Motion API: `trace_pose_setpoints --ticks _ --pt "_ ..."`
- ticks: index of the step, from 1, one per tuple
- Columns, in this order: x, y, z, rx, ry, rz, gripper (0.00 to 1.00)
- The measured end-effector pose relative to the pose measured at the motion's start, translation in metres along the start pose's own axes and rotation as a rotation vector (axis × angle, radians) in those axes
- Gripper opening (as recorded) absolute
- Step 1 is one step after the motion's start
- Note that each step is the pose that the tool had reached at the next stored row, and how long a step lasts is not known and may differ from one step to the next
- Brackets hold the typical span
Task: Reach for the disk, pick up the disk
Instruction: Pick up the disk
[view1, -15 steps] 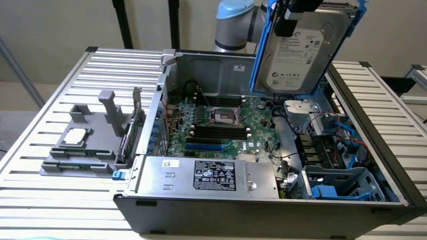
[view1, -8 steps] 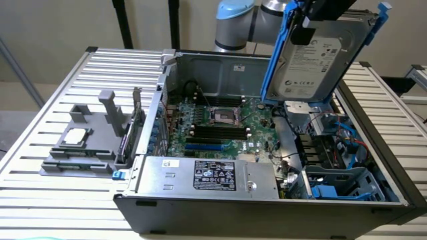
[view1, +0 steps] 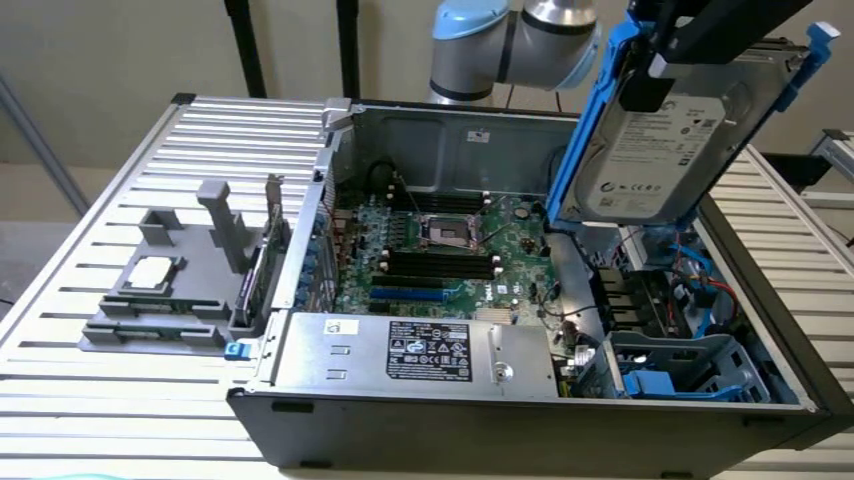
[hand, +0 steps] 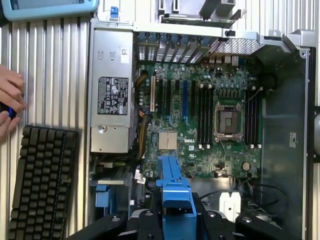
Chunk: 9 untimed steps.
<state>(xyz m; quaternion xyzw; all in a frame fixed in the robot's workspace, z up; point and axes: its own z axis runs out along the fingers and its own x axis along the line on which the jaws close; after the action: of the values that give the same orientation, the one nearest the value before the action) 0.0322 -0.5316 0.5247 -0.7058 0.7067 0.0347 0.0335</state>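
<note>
The disk, a silver-grey hard drive with a white label in a blue carrier, hangs tilted in the air above the exterior view's right side of the open computer case. My gripper is shut on its upper end, with black fingers clamping the carrier. In the wrist view the blue carrier edge of the disk sticks out between the black fingers, high over the motherboard.
Inside the case lie the motherboard, a silver power supply with a black label and a blue drive bay. A grey fixture holding a small chip stands on the slatted table. A keyboard and a person's hand sit beside the case.
</note>
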Motion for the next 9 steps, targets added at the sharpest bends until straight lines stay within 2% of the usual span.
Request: trace_pose_setpoints --ticks 9 --pt "0.027 -0.0180 -0.0012 -0.0022 0.0000 0.000 0.33"
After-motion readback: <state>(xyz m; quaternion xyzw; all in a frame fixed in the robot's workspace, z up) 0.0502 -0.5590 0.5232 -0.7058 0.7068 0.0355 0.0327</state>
